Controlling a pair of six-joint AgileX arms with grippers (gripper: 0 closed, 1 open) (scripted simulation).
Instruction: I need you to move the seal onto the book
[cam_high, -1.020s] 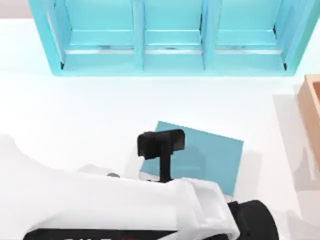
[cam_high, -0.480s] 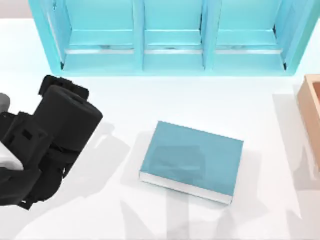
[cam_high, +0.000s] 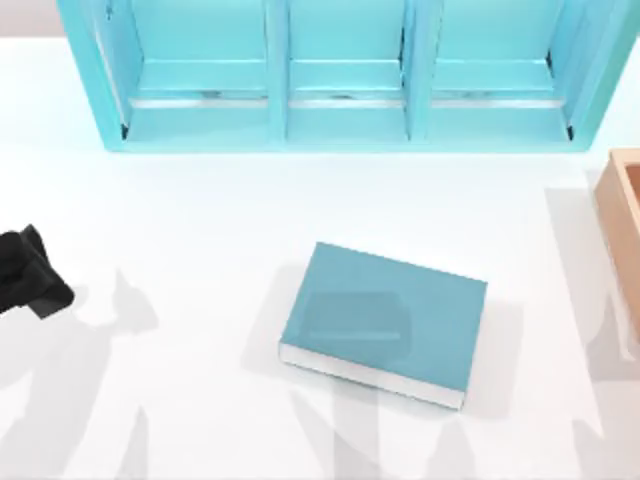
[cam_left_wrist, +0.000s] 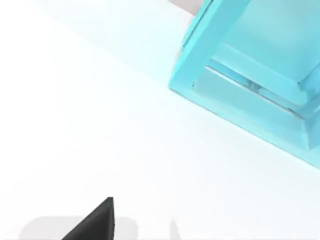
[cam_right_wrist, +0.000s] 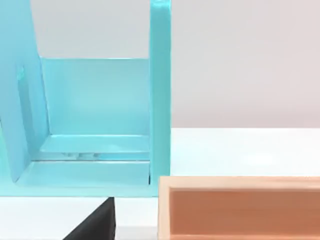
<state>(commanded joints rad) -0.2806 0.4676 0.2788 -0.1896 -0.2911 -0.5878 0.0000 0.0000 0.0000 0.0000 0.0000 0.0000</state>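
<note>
Since a second ago our left arm has swung off the book (cam_high: 385, 322) to the table's (cam_high: 200, 220) left edge; a dark part of it (cam_high: 30, 285) shows there, grip state cannot tell. Top view: book flat near the front-middle, cover bare, shelf (cam_high: 345, 75) along the far edge, tan box (cam_high: 622, 225) at the right edge. We cannot place the seal. Left wrist: shelf corner (cam_left_wrist: 200, 65), bare table. Right wrist: shelf, box (cam_right_wrist: 240, 207); right gripper's state cannot tell. Risk: seal may have dropped out of reach, leaving nothing to place
</note>
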